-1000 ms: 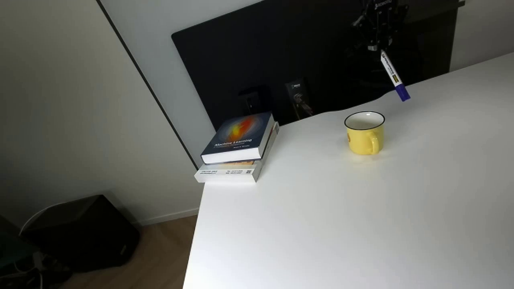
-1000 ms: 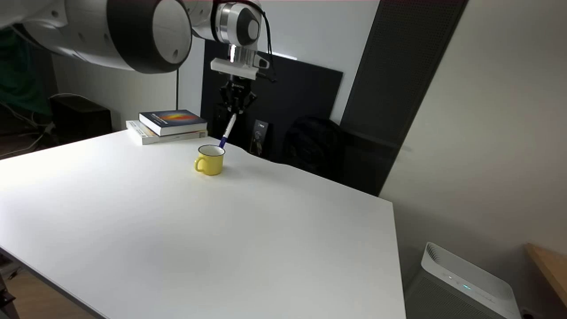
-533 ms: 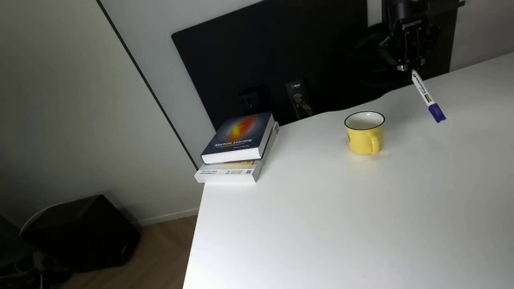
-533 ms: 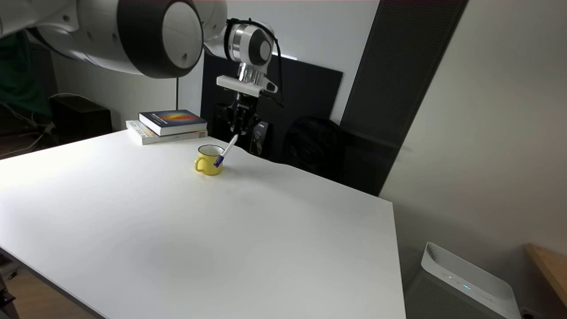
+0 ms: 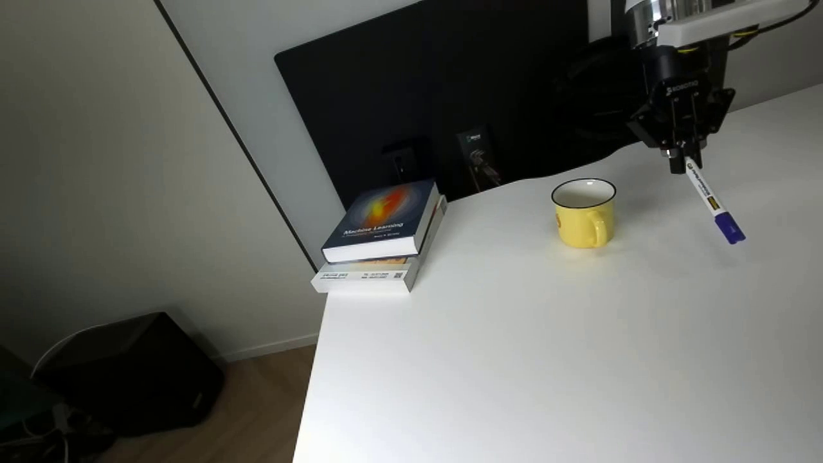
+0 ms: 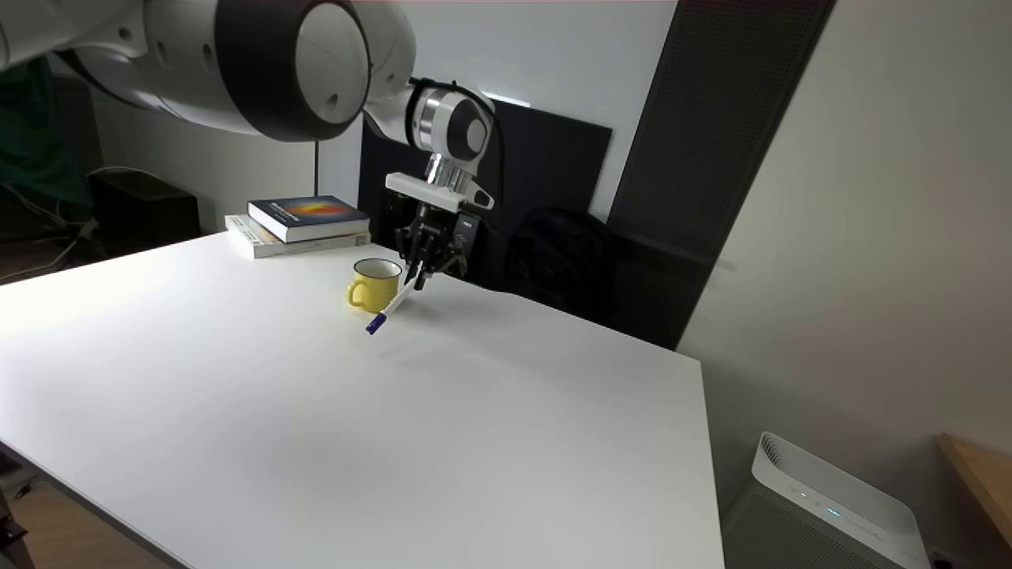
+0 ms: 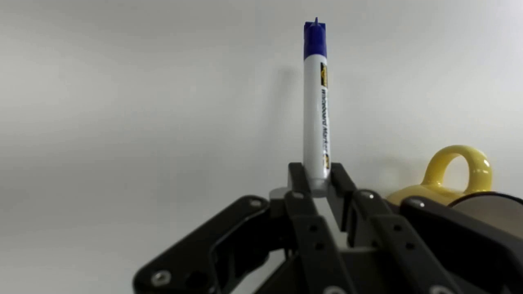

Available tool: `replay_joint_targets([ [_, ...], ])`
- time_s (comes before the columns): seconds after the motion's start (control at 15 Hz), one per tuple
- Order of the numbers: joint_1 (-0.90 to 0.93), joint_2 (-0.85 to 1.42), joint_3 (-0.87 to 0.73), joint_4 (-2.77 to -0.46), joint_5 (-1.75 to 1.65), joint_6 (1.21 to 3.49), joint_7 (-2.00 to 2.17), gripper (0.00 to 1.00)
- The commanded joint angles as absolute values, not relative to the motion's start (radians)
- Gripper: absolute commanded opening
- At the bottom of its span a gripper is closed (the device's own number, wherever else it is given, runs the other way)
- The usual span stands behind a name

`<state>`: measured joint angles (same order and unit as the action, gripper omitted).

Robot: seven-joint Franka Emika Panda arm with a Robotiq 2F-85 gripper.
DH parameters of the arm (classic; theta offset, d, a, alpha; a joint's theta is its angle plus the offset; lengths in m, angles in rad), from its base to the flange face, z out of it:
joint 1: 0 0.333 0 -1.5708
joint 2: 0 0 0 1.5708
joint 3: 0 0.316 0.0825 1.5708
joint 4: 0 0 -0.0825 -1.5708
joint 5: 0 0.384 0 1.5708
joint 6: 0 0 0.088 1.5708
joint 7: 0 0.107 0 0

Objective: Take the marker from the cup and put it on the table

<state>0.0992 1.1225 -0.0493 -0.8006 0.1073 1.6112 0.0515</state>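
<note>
The marker is white with a blue cap; it shows in both exterior views [image 5: 703, 186] [image 6: 399, 295] and in the wrist view [image 7: 315, 114]. My gripper [image 5: 685, 161] is shut on its plain end, as the wrist view [image 7: 316, 177] also shows. The marker tilts with its cap end lowest, held above the white table [image 5: 514, 360]. A faint shadow lies below it. The yellow cup [image 5: 584, 225] with a dark rim stands upright beside the gripper, and its visible inside is empty. In the wrist view the cup [image 7: 476, 179] is at the lower right, partly hidden by the gripper.
Two stacked books [image 5: 379, 225] lie at the table's corner, also seen in an exterior view [image 6: 308, 220]. A black panel [image 5: 501, 83] stands behind the table's back edge. A white appliance [image 6: 822, 506] stands beside the table.
My gripper has come down with the marker still held, and moved sideways away from the cup, to the table's near side of it. The marker is more tilted and lower. The cup has not moved.
</note>
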Motion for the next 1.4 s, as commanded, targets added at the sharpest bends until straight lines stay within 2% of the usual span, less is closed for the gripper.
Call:
replay_joint_targets([
  [0.0,0.092,1.067,-0.049,-0.947,0.138,1.661,0.095,0.05],
  [0.67,0.099,1.001,-0.057,-1.247,0.158,1.802,0.105,0.05],
  [0.73,0.100,0.990,-0.058,-1.269,0.157,1.814,0.107,0.44],
  [0.8,0.083,0.982,-0.030,-1.284,0.132,1.822,0.121,0.44],
  [0.87,0.083,0.971,-0.029,-1.302,0.130,1.831,0.123,0.49],
  [1.33,0.109,0.836,-0.018,-1.466,0.098,1.957,0.108,0.96],
])
